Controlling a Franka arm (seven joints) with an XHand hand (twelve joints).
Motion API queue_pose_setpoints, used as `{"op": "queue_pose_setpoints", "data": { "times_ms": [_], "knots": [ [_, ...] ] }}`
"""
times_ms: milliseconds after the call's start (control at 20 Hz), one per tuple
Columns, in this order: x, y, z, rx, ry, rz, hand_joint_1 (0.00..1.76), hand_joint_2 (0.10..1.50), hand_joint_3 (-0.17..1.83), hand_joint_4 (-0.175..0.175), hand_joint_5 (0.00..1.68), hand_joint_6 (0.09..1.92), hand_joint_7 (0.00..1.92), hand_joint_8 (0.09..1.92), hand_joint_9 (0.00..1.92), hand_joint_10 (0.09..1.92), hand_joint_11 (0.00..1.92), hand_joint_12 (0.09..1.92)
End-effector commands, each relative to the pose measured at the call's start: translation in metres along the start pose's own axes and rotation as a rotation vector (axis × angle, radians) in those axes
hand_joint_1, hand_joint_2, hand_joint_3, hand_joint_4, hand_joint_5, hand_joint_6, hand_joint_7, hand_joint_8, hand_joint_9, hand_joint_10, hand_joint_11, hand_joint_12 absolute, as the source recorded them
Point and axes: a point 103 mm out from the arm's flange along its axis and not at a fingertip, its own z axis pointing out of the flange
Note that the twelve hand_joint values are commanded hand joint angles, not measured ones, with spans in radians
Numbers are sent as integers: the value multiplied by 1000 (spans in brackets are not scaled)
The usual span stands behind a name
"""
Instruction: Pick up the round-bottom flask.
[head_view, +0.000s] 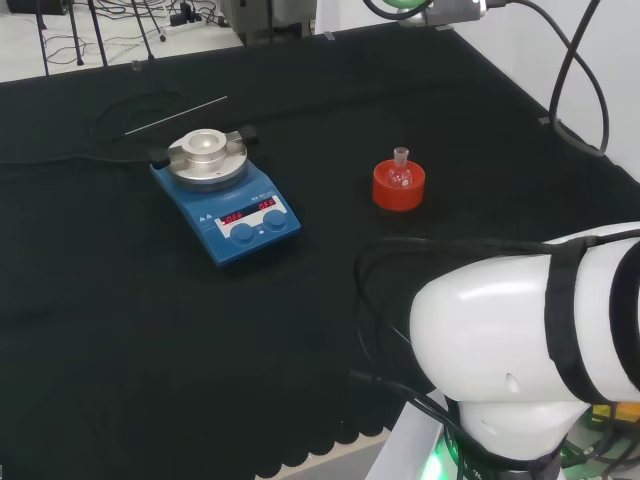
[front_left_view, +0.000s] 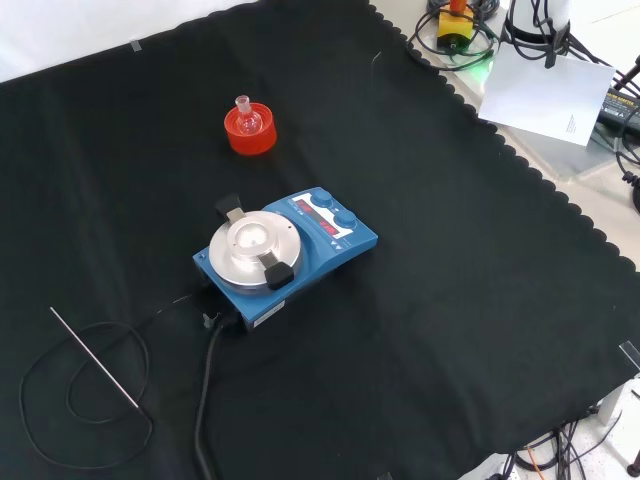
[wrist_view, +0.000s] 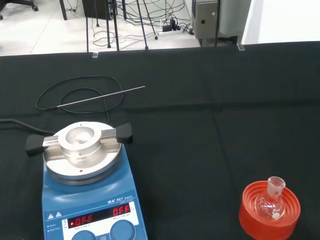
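A small clear round-bottom flask (head_view: 401, 174) stands upright on a red ribbed ring stand (head_view: 399, 187) on the black cloth, right of centre in the head view. In the front view the flask (front_left_view: 247, 119) and its stand (front_left_view: 250, 132) sit towards the top, left of centre. The wrist view has the flask (wrist_view: 270, 202) close by, neck up, on the stand (wrist_view: 270, 212). Nothing touches the flask.
A blue hotplate stirrer (head_view: 226, 208) with a round metal top (front_left_view: 253, 250) stands beside the flask stand; its black cable (front_left_view: 207, 400) trails off. A thin metal rod (front_left_view: 95, 357) with a looped wire lies beyond it. The arm's white link (head_view: 530, 340) shows at the head view's lower right.
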Motion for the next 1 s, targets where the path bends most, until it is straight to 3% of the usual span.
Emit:
{"op": "queue_pose_setpoints", "data": {
  "times_ms": [50, 150, 350, 400, 500, 700, 1000],
  "knots": [
    [1, 0, 0, -11, -9, 0, 280, 1092, 486, -23, 405, 87, 207, 598, 263, 685, 11, 1340],
    [-1, 2, 1, -9, -8, 1, 178, 1191, 409, -20, 392, 87, 197, 590, 234, 691, 2, 1334],
    [-2, 4, 3, -8, -4, 3, 147, 1224, 378, -19, 390, 87, 195, 587, 226, 695, 0, 1332],
    [20, 3, 3, -16, -30, -7, 146, 1226, 376, -19, 390, 87, 195, 587, 227, 695, 0, 1332],
    [27, 4, 4, -16, -25, 0, 146, 1228, 373, -19, 391, 87, 195, 587, 228, 696, 0, 1332],
    [3, 14, 16, 7, 4, 20, 146, 1230, 368, -19, 393, 87, 196, 587, 229, 696, 0, 1332],
    [-48, 31, 44, 40, 36, 88, 151, 1248, 326, -20, 397, 87, 201, 587, 234, 696, 0, 1335]
  ]
}}
